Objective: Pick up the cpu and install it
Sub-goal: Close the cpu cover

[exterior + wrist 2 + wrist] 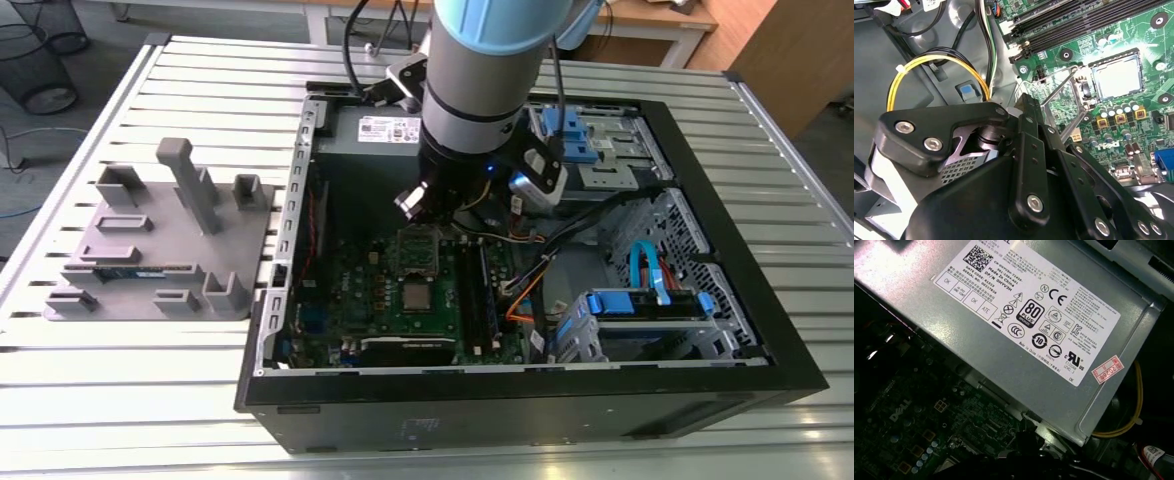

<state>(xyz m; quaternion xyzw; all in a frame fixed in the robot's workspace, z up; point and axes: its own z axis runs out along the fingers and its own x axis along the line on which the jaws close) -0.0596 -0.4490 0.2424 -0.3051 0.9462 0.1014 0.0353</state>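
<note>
The cpu (418, 296) is a small silvery square lying flat in the socket on the green motherboard (360, 300), inside the open computer case. In the second wrist view the cpu (1116, 75) sits within the dark socket frame, and a thin wire lever (1060, 94) stands raised beside it. My gripper (447, 222) hangs over the board just behind the socket, close to the grey power-supply box (380, 130). Its black linkage (1026, 150) fills the foreground of the second wrist view, apart from the cpu.
A grey holder tray (147, 250) with upright blocks and a green memory stick (134, 270) lies on the slatted table at the exterior view's left. The power-supply box (1029, 330), yellow cables (929, 62) and blue drive brackets (647, 300) crowd the case.
</note>
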